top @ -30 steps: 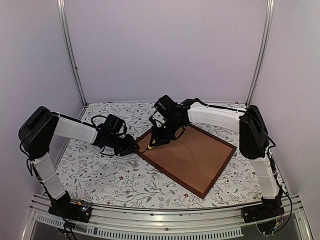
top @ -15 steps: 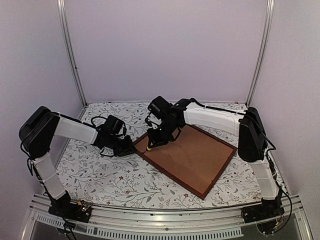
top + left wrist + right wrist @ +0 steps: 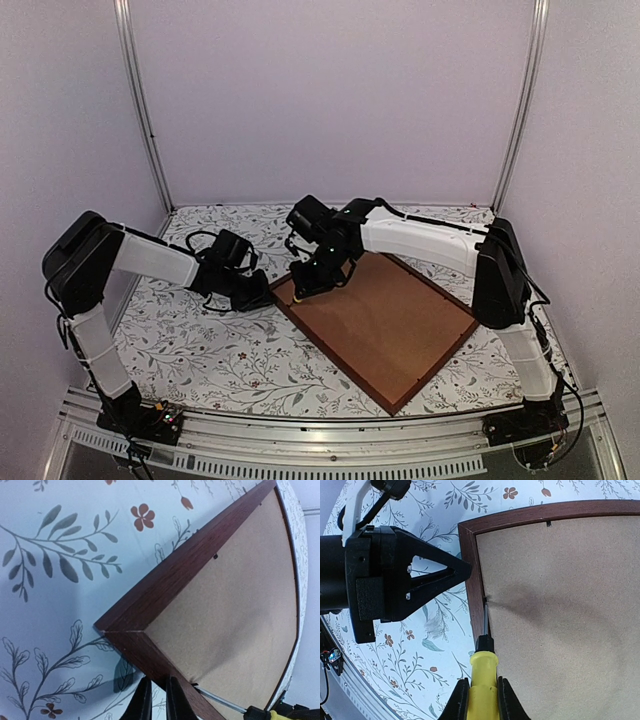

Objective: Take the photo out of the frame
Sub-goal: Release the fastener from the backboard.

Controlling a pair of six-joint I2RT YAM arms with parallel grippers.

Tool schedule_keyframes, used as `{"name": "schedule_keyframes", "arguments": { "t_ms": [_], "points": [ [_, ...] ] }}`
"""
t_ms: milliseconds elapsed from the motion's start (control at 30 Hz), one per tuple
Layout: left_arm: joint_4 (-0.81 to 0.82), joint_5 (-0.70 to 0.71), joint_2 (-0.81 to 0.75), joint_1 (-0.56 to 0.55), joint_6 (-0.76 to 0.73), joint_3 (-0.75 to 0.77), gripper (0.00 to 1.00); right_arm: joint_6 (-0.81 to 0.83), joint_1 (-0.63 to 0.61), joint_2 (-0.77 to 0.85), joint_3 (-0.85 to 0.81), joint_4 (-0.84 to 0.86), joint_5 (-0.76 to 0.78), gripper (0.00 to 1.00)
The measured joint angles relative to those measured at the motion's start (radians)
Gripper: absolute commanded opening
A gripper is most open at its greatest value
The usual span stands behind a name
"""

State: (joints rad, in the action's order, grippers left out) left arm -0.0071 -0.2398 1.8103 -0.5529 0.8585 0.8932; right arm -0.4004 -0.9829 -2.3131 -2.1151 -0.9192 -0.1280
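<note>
Change: frame (image 3: 165,587) has swung, near corner closer to the bases.
Frame: face-down on table (image 3: 220,350), long axis diagonal, far-left to near-right.
Left gripper (image 3: 159,702): nearly shut, at the outer edge of the left-corner rail.
Right gripper (image 3: 482,692): clamped on screwdriver (image 3: 482,662), tip at inner rail edge.

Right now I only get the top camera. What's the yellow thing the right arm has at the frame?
Observer: A screwdriver with a yellow handle. The right gripper is shut on it.
Operator: Where's its pointy end?
Observer: At a small dark tab, where the backing board meets the frame, near a corner.
Operator: What's the other arm doing?
Observer: The left gripper has its fingers close together, with the tips at the frame's outer edge beside that same corner.
</note>
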Motion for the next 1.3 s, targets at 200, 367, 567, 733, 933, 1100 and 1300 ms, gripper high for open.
{"name": "schedule_keyframes", "arguments": {
  "t_ms": [200,367,567,733,933,1100,1300],
  "points": [
    [-0.034,-0.023,0.054,-0.001,-0.044,0.079,0.11,-0.003,0.001,0.007,0.013,0.001,0.013,0.00],
    [-0.043,-0.033,0.091,-0.010,-0.063,0.127,0.11,-0.022,0.005,0.048,0.093,0.042,0.019,0.00],
    [-0.033,-0.045,0.128,-0.039,-0.076,0.169,0.12,-0.075,0.057,0.167,0.322,0.186,-0.053,0.00],
    [-0.033,-0.063,0.142,-0.057,-0.085,0.185,0.16,-0.101,0.112,0.218,0.434,0.273,-0.142,0.00],
    [-0.067,-0.076,0.142,-0.065,-0.088,0.196,0.19,-0.135,0.169,0.274,0.566,0.384,-0.251,0.00],
    [-0.084,-0.090,0.142,-0.065,-0.088,0.202,0.19,-0.161,0.206,0.315,0.641,0.407,-0.339,0.00],
    [-0.085,-0.110,0.142,-0.068,-0.084,0.202,0.19,-0.177,0.221,0.323,0.663,0.434,-0.372,0.00]
  ]
}}
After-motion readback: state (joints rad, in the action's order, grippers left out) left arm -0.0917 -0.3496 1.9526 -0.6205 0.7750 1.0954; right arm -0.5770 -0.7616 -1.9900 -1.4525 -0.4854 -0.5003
